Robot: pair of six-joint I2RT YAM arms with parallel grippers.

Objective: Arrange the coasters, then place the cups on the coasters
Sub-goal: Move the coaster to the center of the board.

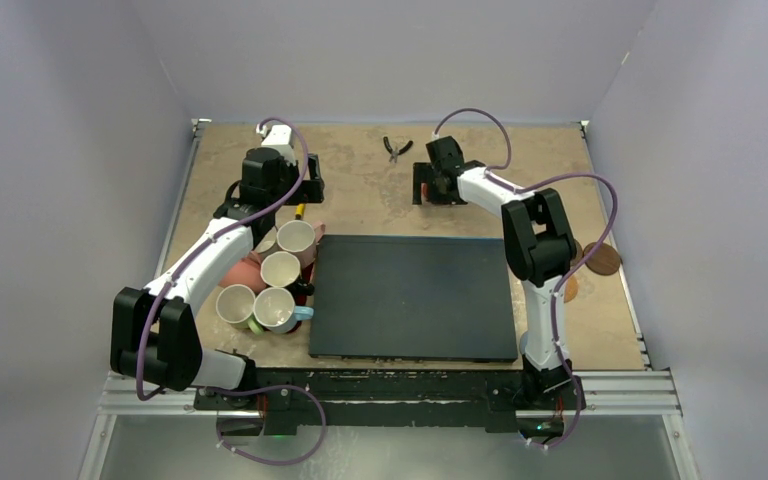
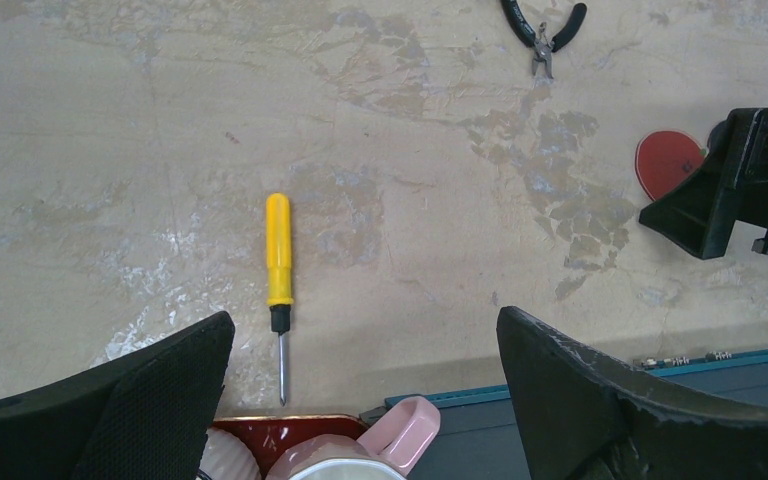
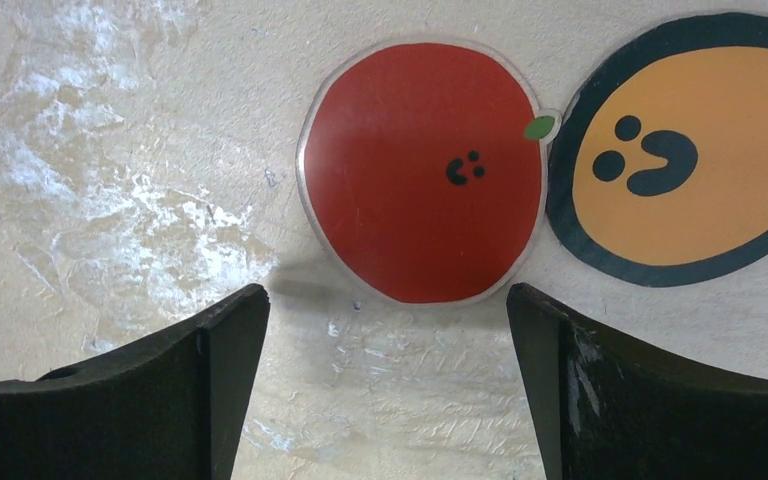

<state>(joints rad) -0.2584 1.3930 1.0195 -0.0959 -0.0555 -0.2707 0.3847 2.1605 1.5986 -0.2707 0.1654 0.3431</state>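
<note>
My right gripper hangs open just short of the red coaster, which lies flat on the table. The yellow coaster with black marks touches its right side. From above, this gripper is at the back of the table, behind the black mat. Brown and orange coasters lie at the right edge, partly behind the right arm. Several cups crowd together at the left on a red tray. My left gripper is open and empty above the tray's far edge, with a pink cup below it.
A large black mat fills the table's middle. A yellow screwdriver lies just beyond the tray. Pliers rest at the back of the table. The red tray sits against the mat's left side. Walls close in three sides.
</note>
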